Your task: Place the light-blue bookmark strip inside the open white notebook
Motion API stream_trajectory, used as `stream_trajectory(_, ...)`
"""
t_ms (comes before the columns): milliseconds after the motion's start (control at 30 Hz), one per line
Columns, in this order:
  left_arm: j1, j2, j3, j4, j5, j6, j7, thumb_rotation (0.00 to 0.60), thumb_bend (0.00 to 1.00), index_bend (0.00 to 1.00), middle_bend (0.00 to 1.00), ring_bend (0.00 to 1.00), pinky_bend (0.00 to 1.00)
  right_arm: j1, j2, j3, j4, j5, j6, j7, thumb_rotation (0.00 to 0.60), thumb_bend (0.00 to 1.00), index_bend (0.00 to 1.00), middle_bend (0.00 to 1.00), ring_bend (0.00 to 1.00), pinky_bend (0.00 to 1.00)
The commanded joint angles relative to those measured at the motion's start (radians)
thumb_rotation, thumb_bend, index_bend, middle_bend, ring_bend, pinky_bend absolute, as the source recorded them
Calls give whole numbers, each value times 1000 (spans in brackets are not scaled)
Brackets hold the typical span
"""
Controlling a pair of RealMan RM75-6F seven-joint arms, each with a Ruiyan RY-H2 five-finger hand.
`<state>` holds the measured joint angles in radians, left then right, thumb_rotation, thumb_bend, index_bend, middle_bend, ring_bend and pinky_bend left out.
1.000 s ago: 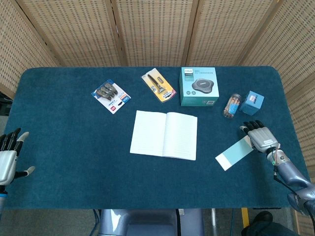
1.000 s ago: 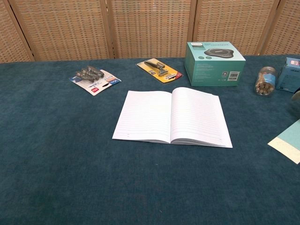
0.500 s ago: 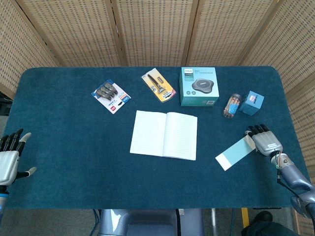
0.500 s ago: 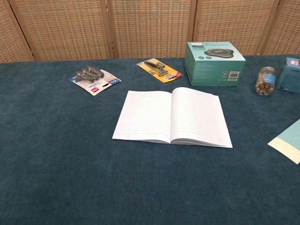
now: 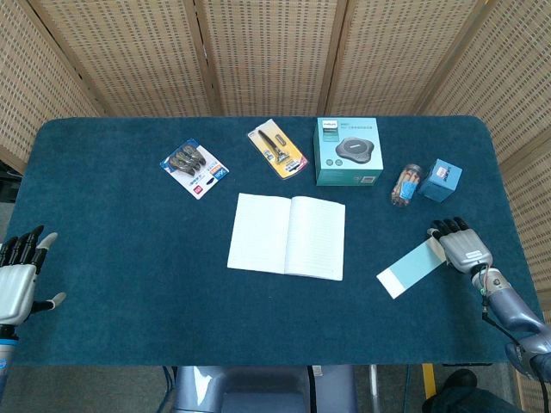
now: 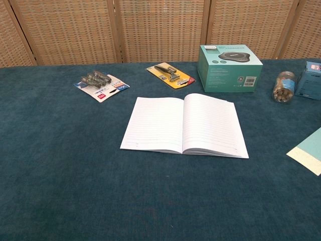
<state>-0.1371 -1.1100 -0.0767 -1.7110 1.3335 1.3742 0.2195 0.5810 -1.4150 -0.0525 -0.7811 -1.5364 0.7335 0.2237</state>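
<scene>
The open white notebook (image 5: 287,236) (image 6: 184,124) lies flat in the middle of the blue table. The light-blue bookmark strip (image 5: 411,268) (image 6: 307,150) lies flat on the cloth to the notebook's right, its white end toward the front. In the head view my right hand (image 5: 461,244) sits at the strip's far right end with its fingers half curled, and it grips nothing that I can see. My left hand (image 5: 17,277) hovers at the table's front left edge, fingers spread and empty. The chest view shows neither hand.
Along the back stand a teal box (image 5: 347,151), a yellow razor pack (image 5: 277,150) and a clip pack (image 5: 195,169). A small jar (image 5: 405,184) and a blue box (image 5: 441,180) sit just behind my right hand. A wicker screen closes off the rear.
My right hand has slid slightly right and toward the front, leaving the chest view. The left hand has dropped a little. The strip and notebook have not moved.
</scene>
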Motion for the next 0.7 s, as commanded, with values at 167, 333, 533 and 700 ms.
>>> stream_trajectory(167,-6,-7,-1,3,-10,-4,12,600,0,0,0,0,0,7,-7,-5,5,8,-20,-30,600,1000,148,74,0,0)
stream_trajectory(333,-6,-8,-1,2,-12,0,14,600,0,0,0,0,0,6,0,-5,-7,23,-36,-59,600,1000,170,99,0,0)
stream_trajectory(533,-8,-12,-1,7,-17,0,19,600,0,0,0,0,0,-4,20,-6,-32,42,-45,-89,600,1000,170,101,0,0)
stream_trajectory(700,-3,-16,2,-16,-35,0,25,600,0,0,0,0,0,-20,48,-10,-58,61,-51,-123,600,1000,170,103,0,0)
